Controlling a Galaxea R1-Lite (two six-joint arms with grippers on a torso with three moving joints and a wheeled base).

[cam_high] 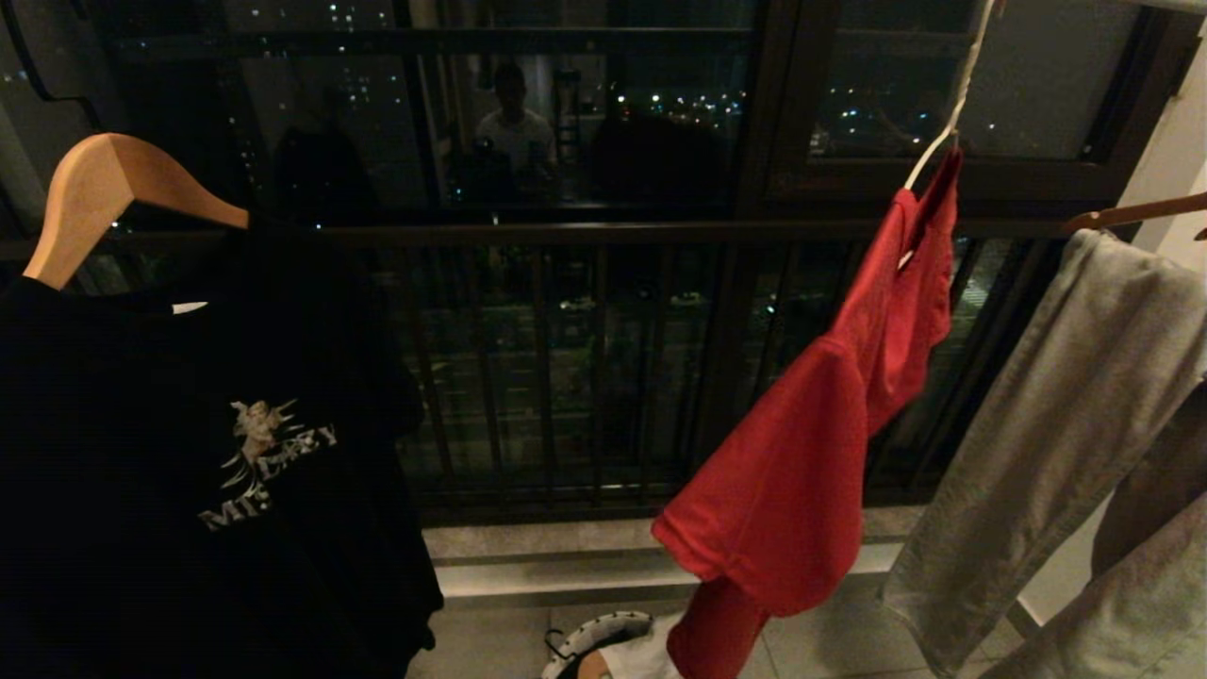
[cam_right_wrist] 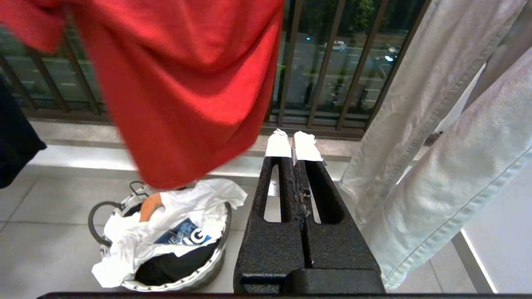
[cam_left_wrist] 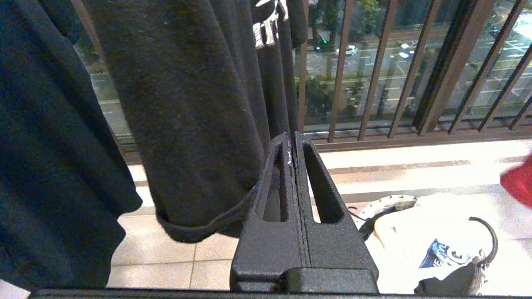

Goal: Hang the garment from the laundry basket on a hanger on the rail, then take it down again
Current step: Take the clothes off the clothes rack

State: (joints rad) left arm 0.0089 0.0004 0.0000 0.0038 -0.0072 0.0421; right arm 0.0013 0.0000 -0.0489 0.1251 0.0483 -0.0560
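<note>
The red garment point(cam_high: 811, 453) hangs lopsided from the thin white hanger point(cam_high: 948, 123) at the upper right of the head view, its hem drooping toward the floor. The hanger's neck runs off the top edge, and the rail is out of view. Below it on the tiles stands the laundry basket point(cam_high: 603, 632), holding a white T-shirt. Neither gripper shows in the head view. My left gripper point(cam_left_wrist: 293, 137) is shut and empty beside the black T-shirt's hem. My right gripper point(cam_right_wrist: 293, 143), with white-taped tips, is shut and empty, with the garment point(cam_right_wrist: 187, 83) and the basket point(cam_right_wrist: 199, 274) off to one side of it.
A black printed T-shirt point(cam_high: 189, 453) on a thick wooden hanger point(cam_high: 104, 189) fills the left. Pale grey trousers point(cam_high: 1066, 424) hang at the right. Dark balcony railing bars point(cam_high: 566, 377) and a stone ledge lie ahead. A person's reflection point(cam_high: 514, 123) shows in the glass.
</note>
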